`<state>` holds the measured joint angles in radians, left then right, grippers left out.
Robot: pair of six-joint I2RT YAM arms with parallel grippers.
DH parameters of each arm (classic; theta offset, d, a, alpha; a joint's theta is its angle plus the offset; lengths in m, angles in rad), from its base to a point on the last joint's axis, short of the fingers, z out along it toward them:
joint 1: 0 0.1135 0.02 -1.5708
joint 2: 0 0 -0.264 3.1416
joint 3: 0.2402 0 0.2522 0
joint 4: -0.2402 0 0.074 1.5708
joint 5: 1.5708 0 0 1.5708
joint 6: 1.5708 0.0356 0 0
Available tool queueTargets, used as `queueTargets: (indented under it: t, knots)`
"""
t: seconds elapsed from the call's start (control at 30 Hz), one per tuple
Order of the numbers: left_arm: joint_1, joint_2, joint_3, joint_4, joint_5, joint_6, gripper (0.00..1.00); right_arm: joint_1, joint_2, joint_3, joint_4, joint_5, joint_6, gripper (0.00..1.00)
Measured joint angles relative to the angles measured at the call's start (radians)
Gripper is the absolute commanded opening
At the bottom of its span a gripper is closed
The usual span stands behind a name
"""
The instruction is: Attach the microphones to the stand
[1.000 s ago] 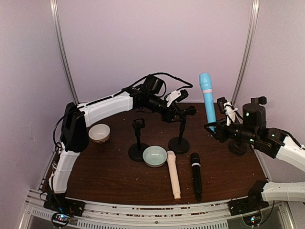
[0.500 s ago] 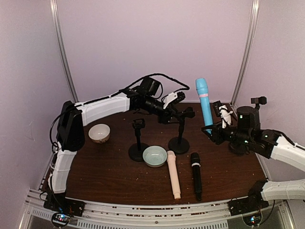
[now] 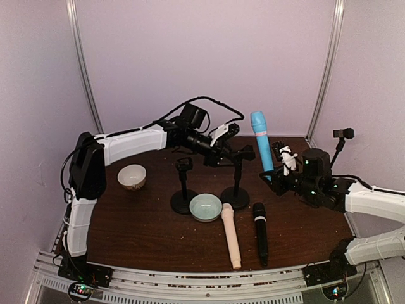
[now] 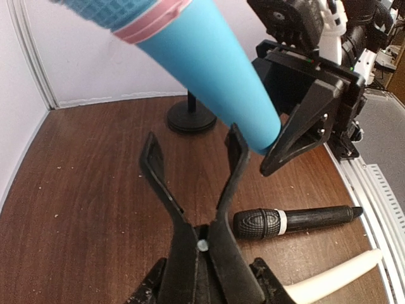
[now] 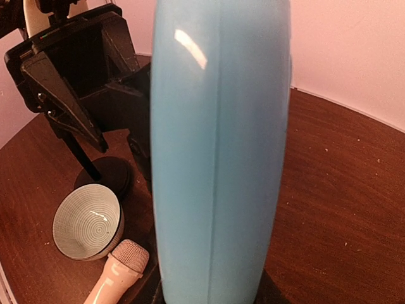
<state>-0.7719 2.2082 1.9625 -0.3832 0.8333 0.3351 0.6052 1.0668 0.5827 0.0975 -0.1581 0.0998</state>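
Observation:
My right gripper is shut on the lower end of the light blue microphone and holds it upright, head up, just right of the middle stand. My left gripper is shut on that stand's black V-shaped clip. In the left wrist view the blue microphone hangs slanted above and to the right of the clip's prongs, outside them. It fills the right wrist view. The pale pink microphone and the black microphone lie on the table in front.
A second stand stands left of the middle one. A pale green bowl sits between the stand bases, and a beige bowl sits at the left. A third stand's base shows near the right wall.
My right arm has carried the blue microphone left and lower, close to the middle stand's clip. My left arm has shifted slightly left, still holding the clip.

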Motion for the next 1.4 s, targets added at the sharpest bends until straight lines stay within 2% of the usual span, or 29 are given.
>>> queueTargets:
  t: [0.6, 1.1, 1.17, 1.23, 1.37, 1.4]
  knots:
    - [0.020, 0.000, -0.010, 0.061, 0.131, -0.066, 0.00, -0.001, 0.192, 0.023, 0.184, -0.077, -0.055, 0.00]
    - [0.022, 0.002, 0.041, 0.029, 0.160, -0.075, 0.00, -0.001, 0.241, 0.143, 0.079, -0.091, -0.192, 0.00]
    - [0.023, 0.002, 0.044, 0.017, 0.159, -0.074, 0.00, -0.001, 0.247, 0.156, 0.056, -0.086, -0.201, 0.06]
    - [0.024, 0.002, 0.045, 0.009, 0.158, -0.072, 0.00, -0.001, 0.250, 0.165, 0.039, -0.075, -0.201, 0.16]
    - [0.025, 0.002, 0.045, 0.007, 0.153, -0.069, 0.00, 0.001, 0.249, 0.179, 0.006, -0.058, -0.202, 0.46]
    - [0.025, 0.002, 0.045, 0.007, 0.151, -0.068, 0.04, 0.002, 0.246, 0.180, 0.000, -0.053, -0.198, 0.52]
